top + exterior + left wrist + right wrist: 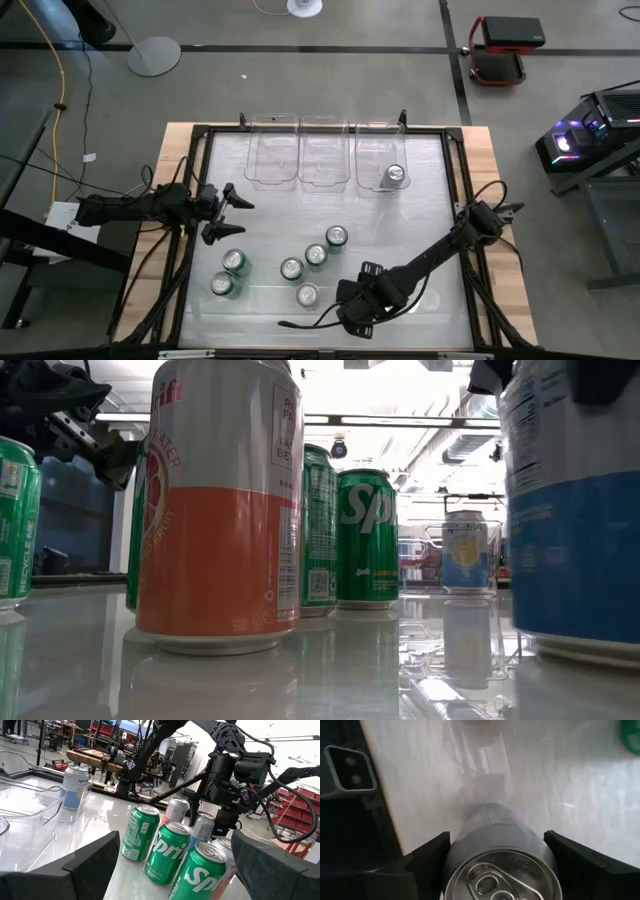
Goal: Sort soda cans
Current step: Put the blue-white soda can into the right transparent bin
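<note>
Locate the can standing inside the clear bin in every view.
High view: the can stands in the rightmost clear bin, at the table's far side.
Low view: small and far off, right of centre.
Left wrist view: blue-and-white, inside the bin.
Right wrist view: not in it.
Shared landmark: the green Sprite cans.

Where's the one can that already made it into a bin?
In the high view, that can stands alone in the rightmost of three clear bins at the table's far edge, well away from the loose cans mid-table.
</note>
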Motion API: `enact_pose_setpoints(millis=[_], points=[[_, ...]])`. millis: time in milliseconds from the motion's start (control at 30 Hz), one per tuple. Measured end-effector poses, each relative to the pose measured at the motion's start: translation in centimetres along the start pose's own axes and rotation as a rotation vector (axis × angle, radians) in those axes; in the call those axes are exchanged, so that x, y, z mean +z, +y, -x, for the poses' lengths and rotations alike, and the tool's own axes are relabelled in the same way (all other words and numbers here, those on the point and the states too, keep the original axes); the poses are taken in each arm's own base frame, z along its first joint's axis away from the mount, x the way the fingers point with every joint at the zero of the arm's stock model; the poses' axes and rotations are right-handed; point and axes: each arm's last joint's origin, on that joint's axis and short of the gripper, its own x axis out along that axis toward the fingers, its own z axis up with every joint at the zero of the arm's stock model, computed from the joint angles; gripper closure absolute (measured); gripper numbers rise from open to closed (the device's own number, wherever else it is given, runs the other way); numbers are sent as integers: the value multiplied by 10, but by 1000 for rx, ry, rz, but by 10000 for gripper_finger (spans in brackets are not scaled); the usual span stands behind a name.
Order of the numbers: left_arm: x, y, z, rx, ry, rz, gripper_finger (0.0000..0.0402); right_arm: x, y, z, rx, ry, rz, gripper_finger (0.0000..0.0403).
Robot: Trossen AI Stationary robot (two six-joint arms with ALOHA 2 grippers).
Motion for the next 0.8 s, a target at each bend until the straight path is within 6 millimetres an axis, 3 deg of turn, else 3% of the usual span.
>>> enact_pose_setpoints(millis=[67,167,400,533,800], points=[[0,0,0,0,0,-1,41,2,0,7,-7,-24,-9,122],[0,0,0,0,0,-1,41,7,-6,33,-43,-85,-45,122],[0,0,0,0,0,-1,41,23,-51,94,-168,-196,-211,122],[0,0,0,0,0,-2,41,37,-98,128,-242,-256,-360,122],[0,0,0,0,0,-2,41,77,-210,146,-340,-241,-517,122]])
